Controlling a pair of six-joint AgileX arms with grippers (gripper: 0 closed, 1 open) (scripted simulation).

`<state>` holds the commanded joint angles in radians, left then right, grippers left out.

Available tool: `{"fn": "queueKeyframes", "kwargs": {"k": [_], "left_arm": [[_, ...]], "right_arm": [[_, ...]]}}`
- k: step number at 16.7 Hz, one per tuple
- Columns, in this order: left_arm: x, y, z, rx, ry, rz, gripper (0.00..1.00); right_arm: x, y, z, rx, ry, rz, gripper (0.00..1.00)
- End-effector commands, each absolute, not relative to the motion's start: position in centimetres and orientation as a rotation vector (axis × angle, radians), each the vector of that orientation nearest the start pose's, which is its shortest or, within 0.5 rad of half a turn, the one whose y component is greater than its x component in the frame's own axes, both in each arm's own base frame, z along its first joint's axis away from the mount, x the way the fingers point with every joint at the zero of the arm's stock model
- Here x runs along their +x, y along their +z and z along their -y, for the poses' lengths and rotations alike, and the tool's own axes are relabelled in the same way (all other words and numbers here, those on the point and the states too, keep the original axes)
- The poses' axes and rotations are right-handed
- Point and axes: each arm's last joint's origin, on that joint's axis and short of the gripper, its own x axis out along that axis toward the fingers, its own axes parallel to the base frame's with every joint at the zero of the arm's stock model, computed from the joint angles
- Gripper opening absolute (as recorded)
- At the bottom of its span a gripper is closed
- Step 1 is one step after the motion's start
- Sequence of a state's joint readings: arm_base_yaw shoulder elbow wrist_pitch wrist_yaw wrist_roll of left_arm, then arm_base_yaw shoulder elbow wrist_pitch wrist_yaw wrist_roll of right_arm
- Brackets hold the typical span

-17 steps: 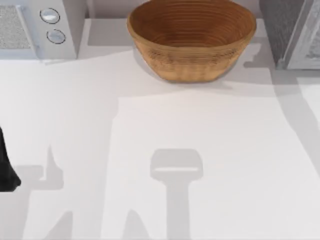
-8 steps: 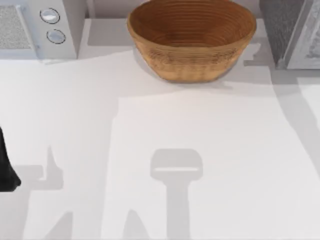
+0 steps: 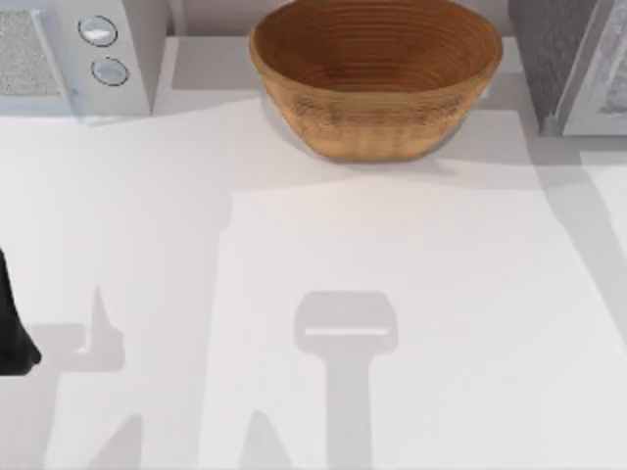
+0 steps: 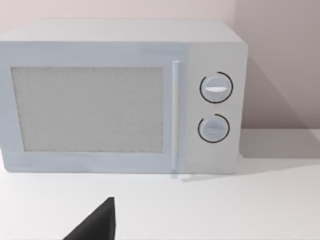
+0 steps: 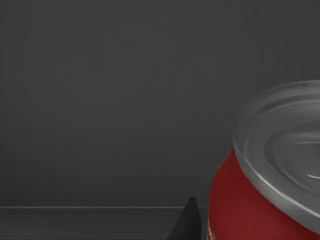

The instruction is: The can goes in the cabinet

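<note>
The can [image 5: 260,190] is red with a shiny silver top and fills the lower corner of the right wrist view, very close to the camera. My right gripper [image 5: 200,225] is shut on it, and one dark fingertip [image 5: 189,222] shows right beside the can's wall. Behind them is the dark inside of the cabinet, with its floor edge running straight across. In the top view the cabinet [image 3: 573,59] stands at the back right, a speckled grey panel with a pale framed door. My left arm [image 3: 12,328] is parked at the table's left edge.
A big woven basket [image 3: 377,73] sits at the back middle. A white microwave [image 3: 73,54] with two round knobs [image 4: 216,107] stands at the back left, facing the left wrist camera. The white table [image 3: 313,245] stretches in front of them.
The stepped shadow between the basket and the cabinet has shrunk away to the right. The left arm has not moved.
</note>
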<state>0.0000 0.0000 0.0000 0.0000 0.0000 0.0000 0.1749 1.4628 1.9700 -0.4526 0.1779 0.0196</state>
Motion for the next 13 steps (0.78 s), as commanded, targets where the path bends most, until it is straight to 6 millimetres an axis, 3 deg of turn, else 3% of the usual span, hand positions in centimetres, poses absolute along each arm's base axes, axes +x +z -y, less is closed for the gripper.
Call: {"fn": "queueKeyframes", "kwargs": {"k": [13], "left_arm": [[10.6, 16.0, 0.1, 0.0, 0.0, 0.0, 1.0]], "right_arm": [[37.2, 53.9, -5.1, 0.003, 0.005, -0.007, 0.0]]}}
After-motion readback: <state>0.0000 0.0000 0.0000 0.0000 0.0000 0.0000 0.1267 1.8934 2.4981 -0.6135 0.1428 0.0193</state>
